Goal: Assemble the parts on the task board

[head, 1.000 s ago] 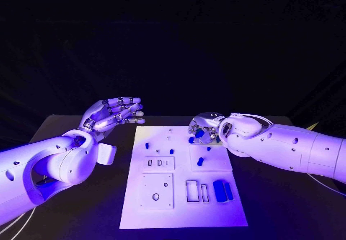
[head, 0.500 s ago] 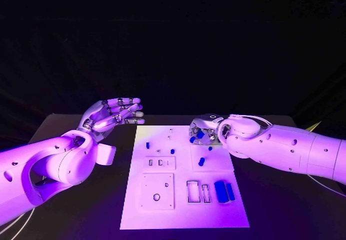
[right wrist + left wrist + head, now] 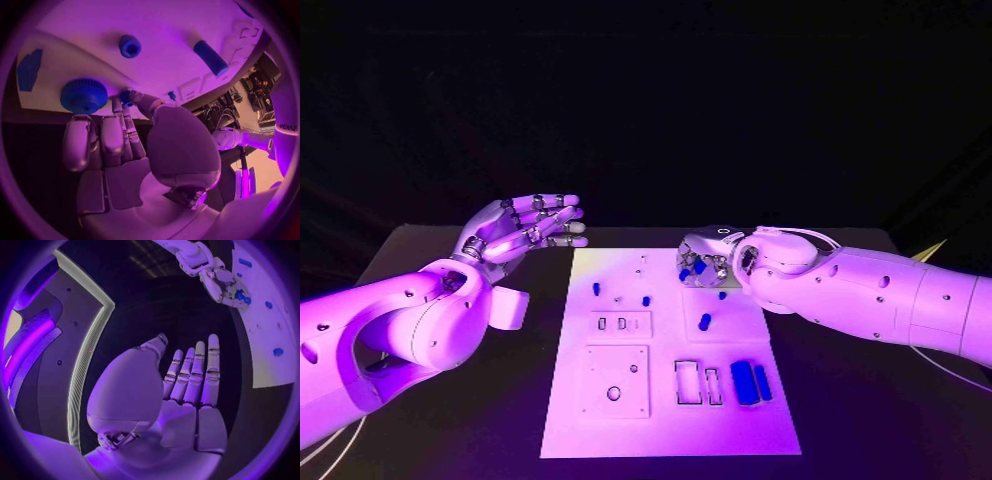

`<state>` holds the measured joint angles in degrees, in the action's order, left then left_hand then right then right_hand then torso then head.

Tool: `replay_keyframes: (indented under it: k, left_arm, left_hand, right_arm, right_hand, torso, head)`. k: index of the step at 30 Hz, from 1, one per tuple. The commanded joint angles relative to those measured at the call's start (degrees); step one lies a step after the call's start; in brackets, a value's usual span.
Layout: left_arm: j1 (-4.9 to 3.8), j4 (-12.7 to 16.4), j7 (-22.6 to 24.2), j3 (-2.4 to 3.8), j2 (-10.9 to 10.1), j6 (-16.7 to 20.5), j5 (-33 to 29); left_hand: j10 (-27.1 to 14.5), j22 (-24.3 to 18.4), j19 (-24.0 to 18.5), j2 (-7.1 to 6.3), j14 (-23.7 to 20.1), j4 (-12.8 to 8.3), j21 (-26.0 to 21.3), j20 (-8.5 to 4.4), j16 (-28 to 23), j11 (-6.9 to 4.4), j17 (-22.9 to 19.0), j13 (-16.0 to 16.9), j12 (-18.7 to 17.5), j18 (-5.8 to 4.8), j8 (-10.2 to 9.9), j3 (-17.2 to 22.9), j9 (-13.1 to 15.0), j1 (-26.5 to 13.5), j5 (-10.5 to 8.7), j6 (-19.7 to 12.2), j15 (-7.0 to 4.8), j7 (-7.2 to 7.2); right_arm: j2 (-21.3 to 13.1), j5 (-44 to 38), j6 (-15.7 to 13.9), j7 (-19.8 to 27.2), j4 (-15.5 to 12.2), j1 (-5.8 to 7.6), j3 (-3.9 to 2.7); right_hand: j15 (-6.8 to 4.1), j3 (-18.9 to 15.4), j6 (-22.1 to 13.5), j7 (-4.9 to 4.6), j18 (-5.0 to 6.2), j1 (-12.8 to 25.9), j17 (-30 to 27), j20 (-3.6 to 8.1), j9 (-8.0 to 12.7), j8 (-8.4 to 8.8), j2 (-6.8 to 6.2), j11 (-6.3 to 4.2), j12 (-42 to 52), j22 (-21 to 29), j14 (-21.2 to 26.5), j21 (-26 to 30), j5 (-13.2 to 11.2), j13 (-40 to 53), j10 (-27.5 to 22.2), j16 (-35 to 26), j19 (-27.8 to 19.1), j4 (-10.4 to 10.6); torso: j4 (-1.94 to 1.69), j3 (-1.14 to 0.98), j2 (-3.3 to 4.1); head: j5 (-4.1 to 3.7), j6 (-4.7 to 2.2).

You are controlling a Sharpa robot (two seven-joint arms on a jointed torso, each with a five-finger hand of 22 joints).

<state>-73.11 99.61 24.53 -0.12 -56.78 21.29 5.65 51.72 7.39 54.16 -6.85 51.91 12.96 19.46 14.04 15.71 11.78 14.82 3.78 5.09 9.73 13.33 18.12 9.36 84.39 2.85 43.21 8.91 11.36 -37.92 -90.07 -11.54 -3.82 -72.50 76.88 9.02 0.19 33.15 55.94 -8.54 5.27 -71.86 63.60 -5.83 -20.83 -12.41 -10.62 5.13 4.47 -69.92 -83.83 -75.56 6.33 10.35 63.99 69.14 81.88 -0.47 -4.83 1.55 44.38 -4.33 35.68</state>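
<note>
The right hand is down over the far right part of the white board, fingers curled toward a cluster of blue pieces there. In the right wrist view its fingertips sit against a small blue peg just beside a round knurled blue knob; it looks like a light pinch on the peg, though I cannot tell for sure that the peg is held and not merely touched. The left hand is raised above the bench to the left of the board, fingers spread and loosely curved, holding nothing.

The main risk, as I judge it, is the crowding. The knob lies so close to the fingertips that a small sideways slip could knock it out of place. A shallow pinch on a small peg could also let it tilt or drop, and it might roll among the other pieces: a hex-socket piece, a blue cylinder, and the two blue bars at the near right. The board does not appear to be steadied by the left hand, so a hard push might shift it.
</note>
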Motion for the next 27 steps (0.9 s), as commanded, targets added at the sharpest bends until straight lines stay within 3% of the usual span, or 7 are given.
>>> replay_keyframes:
  k: [1, 10, 17, 27]
  left_arm:
    - [-0.15, 0.2, 0.0, 0.06, 0.0, -1.2, -0.2]
    - [-0.19, -0.1, -0.3, 0.06, -0.1, -1.3, -0.3]
    - [-0.22, -0.5, -0.6, 0.05, -0.1, -1.4, -0.3]
    - [-0.31, -0.8, -1.0, 0.05, -0.1, -1.5, -0.4]
  left_hand:
    - [0.3, 0.1, 0.3, -0.12, -0.1, 0.1, 0.4, -0.04, 0.1, 0.25, 0.1, 0.0, -0.3, 0.66, -0.1, 0.1, 0.0, -0.5, 0.24, 0.1, 0.05, 3.74]
    - [0.2, 0.1, 0.4, 0.01, -0.1, 0.1, 0.5, -0.05, 0.2, 0.26, 0.2, 0.0, -0.4, 0.65, -0.1, 0.2, 0.0, -0.4, 0.24, 0.0, 0.05, 3.76]
    - [0.1, 0.1, 0.4, 0.07, -0.2, -0.1, 0.6, -0.07, 0.2, 0.30, 0.4, 0.0, -0.6, 0.64, -0.2, 0.3, 0.0, -0.2, 0.23, -0.1, 0.06, 3.81]
    - [0.1, 0.1, 0.4, 0.09, -0.2, -0.3, 0.6, -0.08, 0.2, 0.32, 0.5, 0.0, -0.7, 0.63, -0.2, 0.4, 0.0, -0.1, 0.23, -0.2, 0.07, 3.84]
  right_arm:
    - [0.0, -0.6, -0.7, -0.1, -0.2, -0.20, 0.14]
    - [-0.8, -0.1, -5.9, -0.6, -1.9, -0.18, 0.07]
    - [-0.4, -0.4, -8.5, -2.7, -3.1, 0.43, -0.19]
    - [3.1, -2.0, -11.0, -6.4, -0.9, 1.27, -0.32]
  right_hand:
    - [-0.05, 0.6, 0.7, 0.22, -1.18, 0.3, 0.2, 0.00, -0.2, -0.38, 0.42, -0.06, -0.1, -0.4, -1.5, -0.4, 0.2, 0.0, 0.9, 0.5, 0.4, 0.1]
    - [-0.90, 2.7, 3.3, 1.42, -1.80, -0.3, 2.1, 0.60, -2.6, -2.64, 2.32, -1.14, 0.4, -4.2, -1.9, -3.3, -0.5, 0.4, 4.2, 2.8, 1.5, 0.1]
    - [-1.05, 2.9, 3.7, 1.67, -1.90, -0.4, 2.3, 0.74, -3.2, -3.28, 2.47, -1.35, 0.4, -4.8, -1.9, -3.7, -0.6, 0.5, 4.7, 3.1, 1.6, -0.1]
    - [-1.06, 2.9, 3.7, 1.67, -1.91, -0.4, 2.4, 0.77, -3.4, -3.41, 2.39, -1.35, 0.3, -4.9, -1.9, -3.8, -0.6, 0.4, 4.7, 3.2, 1.6, -0.2]
  torso:
    - [0.07, -0.05, 0.18]
    - [-0.14, -0.02, 0.33]
    - [-0.06, -0.05, 0.35]
    - [-0.51, 0.02, 0.59]
  head:
    - [0.01, -0.17]
    - [-0.19, -0.86]
    - [-0.12, -1.38]
    - [-0.27, -1.81]
